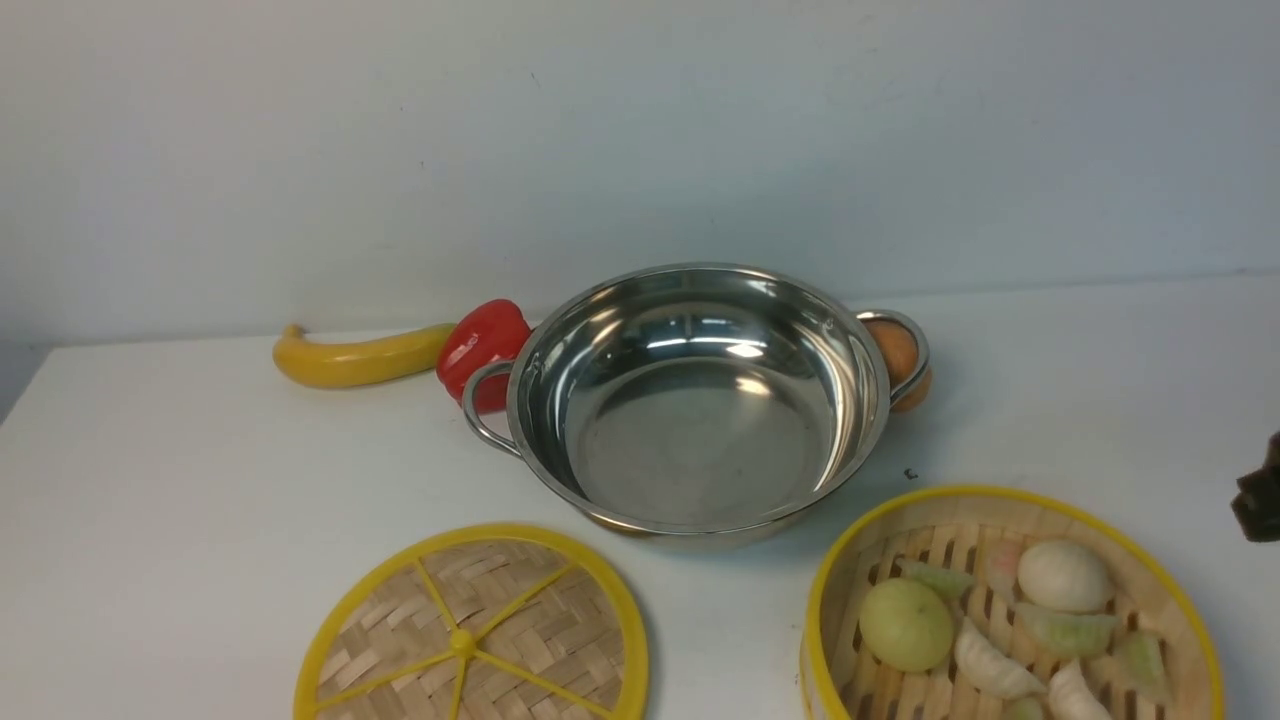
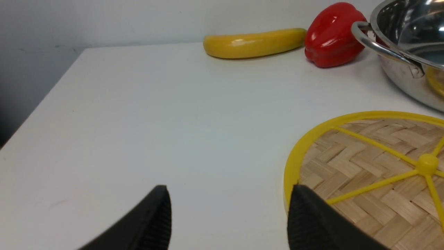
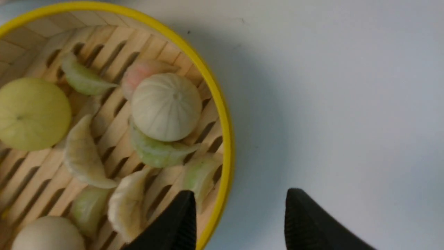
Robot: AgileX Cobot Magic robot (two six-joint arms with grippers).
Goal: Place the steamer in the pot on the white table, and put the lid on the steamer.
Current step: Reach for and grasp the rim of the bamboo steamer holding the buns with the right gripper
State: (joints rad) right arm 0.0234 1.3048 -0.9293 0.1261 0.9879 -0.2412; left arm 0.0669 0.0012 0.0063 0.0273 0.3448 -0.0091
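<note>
The shiny steel pot [image 1: 700, 450] stands empty in the middle of the white table [image 1: 200, 480]. In front of it on the right sits the steamer [image 1: 1010, 495], with dumplings and buns on its slatted floor. The flat woven lid [image 1: 470, 640] lies at the front left. My right gripper [image 3: 241, 190] is open, one finger over the steamer's [image 3: 227, 139] inside and the other outside its yellow rim. My left gripper [image 2: 230, 186] is open over the table beside the lid [image 2: 374, 163], one finger overlapping its rim. Neither holds anything.
A yellow banana [image 1: 360, 358] and a red pepper [image 1: 482, 345] lie behind the pot's left handle. An orange ball [image 1: 895, 355] sits behind the right handle. A dark piece of my right arm [image 1: 1258, 500] shows at the right edge. A pale wall runs behind the table.
</note>
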